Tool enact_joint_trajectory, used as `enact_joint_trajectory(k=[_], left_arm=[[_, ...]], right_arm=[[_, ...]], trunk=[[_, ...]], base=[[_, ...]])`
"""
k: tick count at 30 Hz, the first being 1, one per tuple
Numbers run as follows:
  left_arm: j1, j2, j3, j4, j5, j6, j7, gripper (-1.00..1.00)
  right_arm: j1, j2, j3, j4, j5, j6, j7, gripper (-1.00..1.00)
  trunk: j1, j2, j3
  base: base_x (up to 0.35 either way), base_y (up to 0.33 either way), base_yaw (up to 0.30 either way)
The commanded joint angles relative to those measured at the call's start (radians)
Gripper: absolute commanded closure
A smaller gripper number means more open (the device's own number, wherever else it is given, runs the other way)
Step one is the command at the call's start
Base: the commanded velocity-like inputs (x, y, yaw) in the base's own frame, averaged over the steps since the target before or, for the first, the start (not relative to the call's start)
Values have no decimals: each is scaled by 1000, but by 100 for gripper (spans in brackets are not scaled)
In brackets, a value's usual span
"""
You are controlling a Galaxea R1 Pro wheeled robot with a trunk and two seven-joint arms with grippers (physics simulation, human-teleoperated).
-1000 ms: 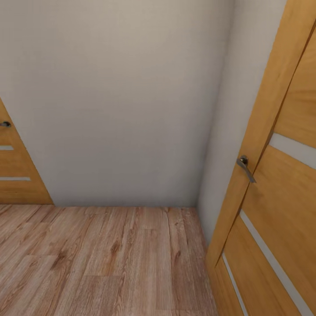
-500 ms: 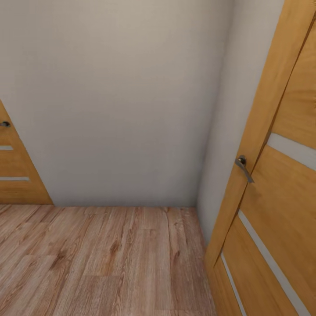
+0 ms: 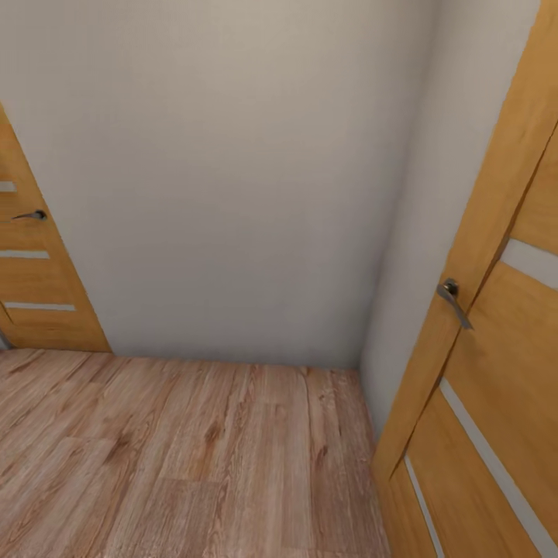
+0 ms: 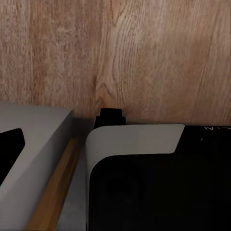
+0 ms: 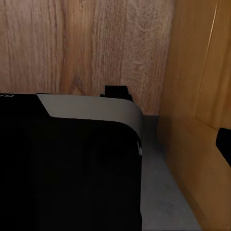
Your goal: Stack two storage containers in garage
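Here, wood floor (image 3: 178, 457), two doors (image 3: 496, 372)

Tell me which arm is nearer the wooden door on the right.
Right. Its wrist view shows the door close alongside; the left arm's view shows plank floor, across the robot's body from the door.

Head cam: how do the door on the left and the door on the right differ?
The left door sits farther off, against the far wall, with much of it cut off by the frame edge; the right door looms close. The left door's handle looks small; the right door's handle looks larger. Both are orange wood with pale horizontal strips.
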Motion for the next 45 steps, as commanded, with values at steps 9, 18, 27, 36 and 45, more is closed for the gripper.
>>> enact_joint_trajectory(k=[9, 18, 27, 36, 45], left_arm=[[-1, 0, -2, -1, 7, 4, -4, -100], [0, -1, -2, -1, 6, 4, -4, -100], [-1, -1, -2, -1, 6, 4, -4, -100], [0, -1, -2, -1, 7, 4, -4, -100], [0, -1, -2, -1, 7, 4, -4, -100]], right_arm=[[-1, 1, 8, 3, -7, -5, 0, -100], [-1, 1, 8, 3, -7, -5, 0, -100], [-1, 1, 8, 3, -7, -5, 0, -100], [-1, 1, 8, 3, -7, -5, 0, -100], [-1, 1, 8, 3, -7, -5, 0, -100]], trunk=[[0, -1, -1], [0, -1, -1], [0, -1, -1], [0, -1, -1], [0, -1, -1]], base=[[0, 0, 106], [3, -2, 4], [123, -92, 0], [12, -8, 8], [15, 0, 152]])
